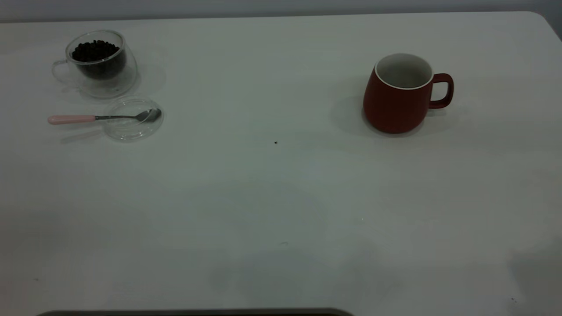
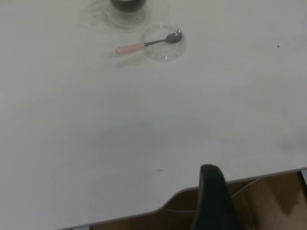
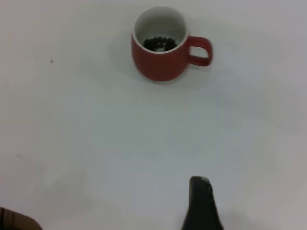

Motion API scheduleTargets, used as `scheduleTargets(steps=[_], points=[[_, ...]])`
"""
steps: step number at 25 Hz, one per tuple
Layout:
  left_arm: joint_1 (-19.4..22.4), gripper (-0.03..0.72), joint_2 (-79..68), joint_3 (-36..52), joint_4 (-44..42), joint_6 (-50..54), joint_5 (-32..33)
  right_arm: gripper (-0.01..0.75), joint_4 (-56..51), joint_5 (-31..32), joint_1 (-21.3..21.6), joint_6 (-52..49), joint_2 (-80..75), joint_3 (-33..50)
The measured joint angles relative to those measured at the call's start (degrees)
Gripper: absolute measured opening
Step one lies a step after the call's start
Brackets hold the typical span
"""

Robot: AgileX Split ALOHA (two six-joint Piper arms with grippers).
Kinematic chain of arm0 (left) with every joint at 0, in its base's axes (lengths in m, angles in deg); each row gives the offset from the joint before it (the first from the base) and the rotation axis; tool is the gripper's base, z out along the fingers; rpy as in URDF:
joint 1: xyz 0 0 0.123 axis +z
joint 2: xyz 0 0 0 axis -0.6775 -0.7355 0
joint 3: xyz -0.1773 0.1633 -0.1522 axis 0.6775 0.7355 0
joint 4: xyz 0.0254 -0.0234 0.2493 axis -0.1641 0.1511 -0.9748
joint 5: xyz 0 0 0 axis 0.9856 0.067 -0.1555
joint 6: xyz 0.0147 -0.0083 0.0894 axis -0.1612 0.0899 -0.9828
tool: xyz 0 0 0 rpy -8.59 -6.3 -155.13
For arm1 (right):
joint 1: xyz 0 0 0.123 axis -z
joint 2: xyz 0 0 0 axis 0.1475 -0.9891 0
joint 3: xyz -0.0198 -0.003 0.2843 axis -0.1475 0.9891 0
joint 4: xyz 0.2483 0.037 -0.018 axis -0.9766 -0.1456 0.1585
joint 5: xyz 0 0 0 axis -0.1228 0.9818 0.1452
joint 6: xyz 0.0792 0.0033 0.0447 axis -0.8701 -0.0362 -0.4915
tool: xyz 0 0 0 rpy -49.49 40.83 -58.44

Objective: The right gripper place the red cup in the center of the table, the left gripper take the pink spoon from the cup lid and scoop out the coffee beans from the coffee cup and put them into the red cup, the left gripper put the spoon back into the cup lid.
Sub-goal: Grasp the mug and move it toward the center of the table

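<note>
— Two cups on my screen: the red cup [image 1: 397, 98] stands upright on the right side of the table [image 1: 281, 197], handle pointing right, with some coffee beans [image 3: 159, 43] in its bottom.

— And the spoon?

— I see the pink spoon [image 1: 94, 117] lying with its bowl on the cup lid [image 1: 131, 118], just in front of the coffee cup [image 1: 99, 61].

— Grippers?

— Of the left gripper [image 2: 216, 201] and right gripper [image 3: 201, 206] I get one black finger each, well back from the objects; I cannot tell how either stands.
</note>
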Motion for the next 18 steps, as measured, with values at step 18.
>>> scheduleTargets(steps=[18], points=[[0.0,0.527,0.0,0.0,0.0,-0.1,0.0,0.591,-18.3,-6.5,0.2,71.9,-58.0,-29.7]])
